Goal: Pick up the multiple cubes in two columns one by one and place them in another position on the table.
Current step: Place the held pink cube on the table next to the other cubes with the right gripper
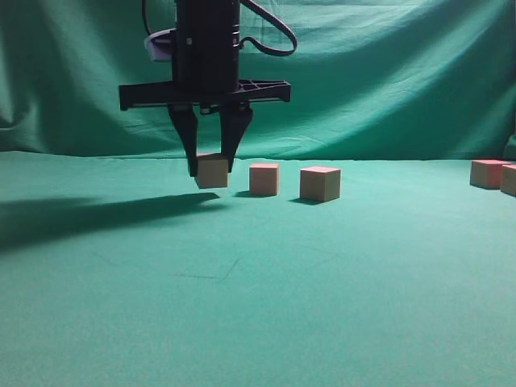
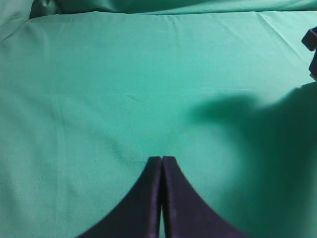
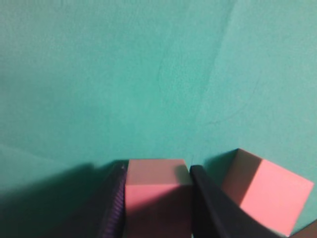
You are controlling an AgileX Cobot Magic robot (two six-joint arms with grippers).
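My right gripper point(image 1: 212, 165) comes down from above at the left of the exterior view. It is shut on a pale cube with a pink top point(image 1: 211, 172), at or just above the green cloth. In the right wrist view the jaws point(image 3: 157, 171) press both sides of this cube point(image 3: 157, 191), and a second cube point(image 3: 265, 191) lies close on its right. In the exterior view two more cubes point(image 1: 264, 178) point(image 1: 320, 183) stand in a row to the right of the held one. My left gripper point(image 2: 162, 159) is shut and empty above bare cloth.
Two further cubes point(image 1: 488, 173) point(image 1: 509, 179) sit at the far right edge of the cloth-covered table point(image 1: 258, 306). A green backdrop point(image 1: 387, 72) hangs behind. A black part of the other arm point(image 2: 311, 44) shows at the right edge of the left wrist view.
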